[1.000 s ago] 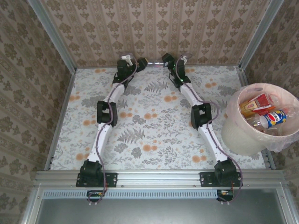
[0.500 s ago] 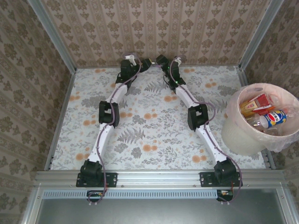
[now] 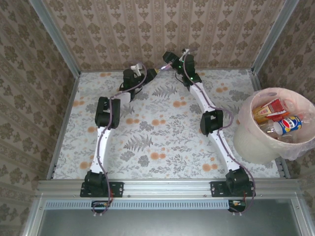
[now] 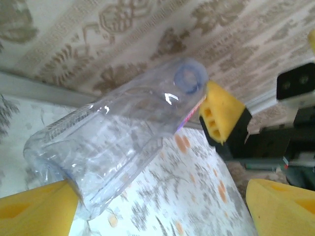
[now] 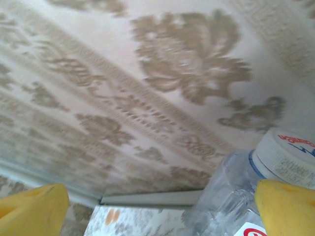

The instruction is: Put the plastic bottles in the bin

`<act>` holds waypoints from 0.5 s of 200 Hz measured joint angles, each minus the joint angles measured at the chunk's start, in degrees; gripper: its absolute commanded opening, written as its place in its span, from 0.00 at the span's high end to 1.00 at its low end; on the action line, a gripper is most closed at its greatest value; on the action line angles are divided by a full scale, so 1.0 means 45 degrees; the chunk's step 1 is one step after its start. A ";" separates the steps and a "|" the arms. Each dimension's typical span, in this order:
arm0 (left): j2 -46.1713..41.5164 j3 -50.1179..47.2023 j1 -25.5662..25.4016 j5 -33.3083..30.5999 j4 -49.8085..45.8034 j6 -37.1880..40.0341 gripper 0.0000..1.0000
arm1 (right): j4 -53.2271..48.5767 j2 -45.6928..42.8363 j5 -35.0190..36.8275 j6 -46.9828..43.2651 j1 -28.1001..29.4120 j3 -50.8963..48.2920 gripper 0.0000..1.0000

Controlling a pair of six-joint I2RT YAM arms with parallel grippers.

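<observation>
Risk: left pincer (image 4: 162, 191) and right pincer (image 5: 161, 192), jaws apart on both, crowd one clear bottle (image 4: 118, 142) by the wall; colliding fingers could knock it away ungripped.

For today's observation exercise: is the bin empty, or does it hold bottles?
Not empty. Seen from above, the bin contains an orange-labelled bottle, a blue-labelled bottle and others.

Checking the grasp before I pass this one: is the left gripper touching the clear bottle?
Touching. In the left wrist view the bottle meets one finger of the left gripper with no gap; the other finger stands clear.
</observation>
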 measured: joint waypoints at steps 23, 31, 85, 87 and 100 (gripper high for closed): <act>-0.1685 -0.2919 -0.0136 0.0189 0.1321 -0.0418 0.11 | -0.1753 -0.0733 -0.0695 -0.0709 0.0058 0.0029 0.02; -0.2302 -0.3959 -0.0209 0.0219 0.1715 -0.0544 0.11 | -0.2467 -0.0971 -0.0792 -0.0923 0.0117 0.0034 0.01; -0.6596 -1.0331 -0.0753 0.0126 0.3254 -0.1229 0.09 | -0.8150 -0.2040 0.0442 -0.2492 0.1151 0.0073 0.00; -0.6742 -1.0540 -0.0772 0.0126 0.3240 -0.1229 0.09 | -0.8257 -0.2059 0.0515 -0.2487 0.1180 0.0073 0.00; -0.7621 -1.1521 -0.0918 0.0136 0.2977 -0.1161 0.08 | -0.9160 -0.2152 0.1141 -0.2487 0.1477 0.0073 0.00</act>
